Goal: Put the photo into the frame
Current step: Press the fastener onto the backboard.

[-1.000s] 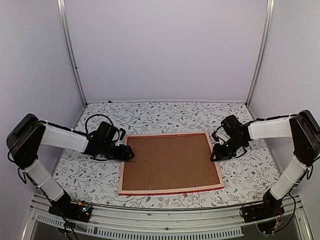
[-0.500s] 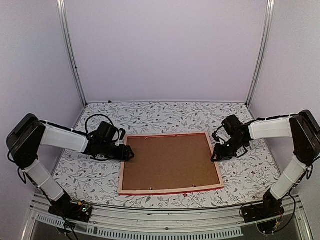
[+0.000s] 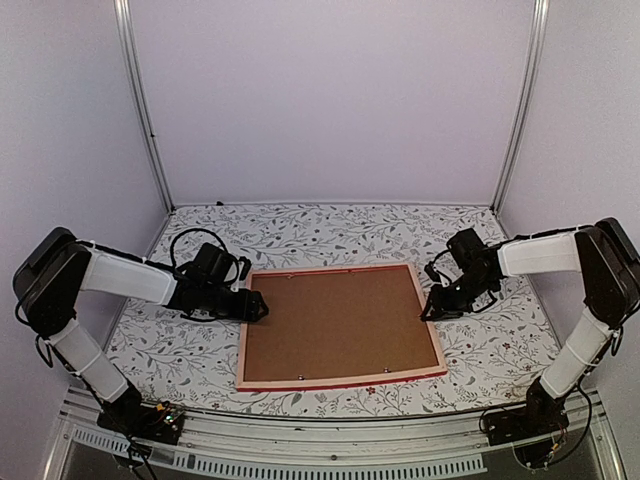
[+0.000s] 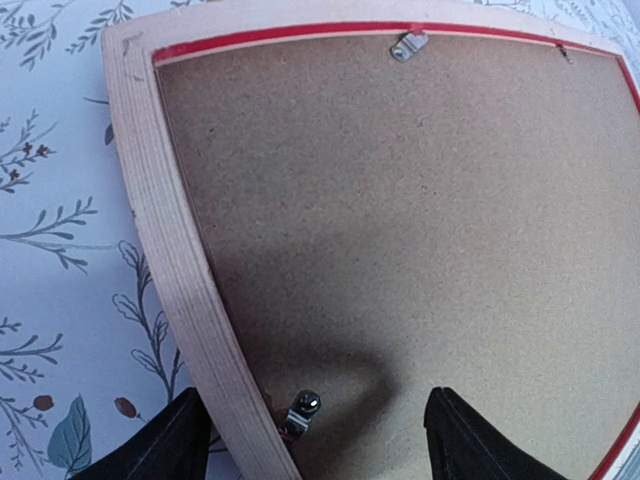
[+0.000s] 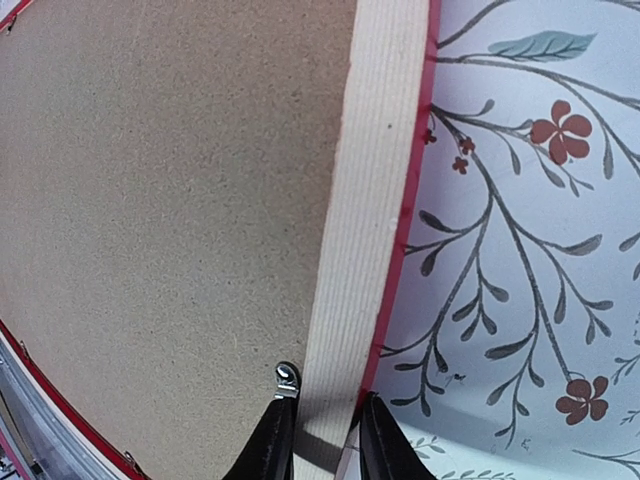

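Note:
The frame [image 3: 243,345] lies face down mid-table, pale wood back up, with thin red edges showing. A plain brown backing board [image 3: 340,325] fills it. The photo is hidden. My left gripper [image 3: 255,308] is open at the frame's left rail. In the left wrist view its fingers straddle the rail [image 4: 170,230] and a small metal tab [image 4: 303,408]. My right gripper [image 3: 432,306] is at the frame's right rail. In the right wrist view the gripper [image 5: 325,425] is closed narrowly on the rail [image 5: 375,180], next to another tab [image 5: 287,378].
The table has a white cloth [image 3: 500,350] printed with leaves and flowers. Metal posts [image 3: 140,100] and pale walls enclose the back and sides. More metal tabs sit along the frame's near rail [image 3: 387,370] and far rail [image 4: 408,45].
My right gripper has narrowed slightly at the frame's right rail. The left arm and the frame have barely moved.

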{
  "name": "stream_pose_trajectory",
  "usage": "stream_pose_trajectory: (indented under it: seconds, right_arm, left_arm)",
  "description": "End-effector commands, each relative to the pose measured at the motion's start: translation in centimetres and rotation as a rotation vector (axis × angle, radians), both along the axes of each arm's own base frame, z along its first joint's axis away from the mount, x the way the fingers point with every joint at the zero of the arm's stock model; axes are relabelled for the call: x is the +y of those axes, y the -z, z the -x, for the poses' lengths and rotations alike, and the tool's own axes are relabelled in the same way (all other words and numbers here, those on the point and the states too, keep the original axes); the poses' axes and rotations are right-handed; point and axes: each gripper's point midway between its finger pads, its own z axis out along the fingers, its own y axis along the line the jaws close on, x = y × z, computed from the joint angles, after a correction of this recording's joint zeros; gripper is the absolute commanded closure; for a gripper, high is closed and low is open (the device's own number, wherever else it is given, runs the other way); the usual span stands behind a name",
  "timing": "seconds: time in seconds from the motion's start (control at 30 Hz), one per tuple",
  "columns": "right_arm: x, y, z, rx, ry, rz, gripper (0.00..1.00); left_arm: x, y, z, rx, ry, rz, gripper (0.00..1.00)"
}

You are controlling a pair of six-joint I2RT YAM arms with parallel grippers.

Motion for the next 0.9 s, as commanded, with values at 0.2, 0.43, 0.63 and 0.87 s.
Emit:
stream_pose_trajectory:
  seconds: [0.2, 0.43, 0.63, 0.87]
  right_arm:
    - [0.6, -1.3, -0.9, -0.023, 0.014, -0.026, 0.64]
    - [0.1, -1.2, -1.2, -0.032, 0.030, 0.005, 0.70]
    - [-0.2, -0.4, -1.3, -0.016, 0.043, 0.028, 0.76]
    - [-1.6, 0.6, -0.6, -0.023, 0.033, 0.133, 0.74]
  left_arm:
    - [0.8, 1.8, 1.5, 0.071, -0.001, -0.038, 0.23]
    - [0.8, 1.9, 1.5, 0.072, 0.002, -0.037, 0.23]
    - [0.6, 1.7, 1.3, 0.070, 0.005, -0.034, 0.23]
    - [0.5, 1.7, 1.2, 0.070, 0.006, -0.035, 0.23]
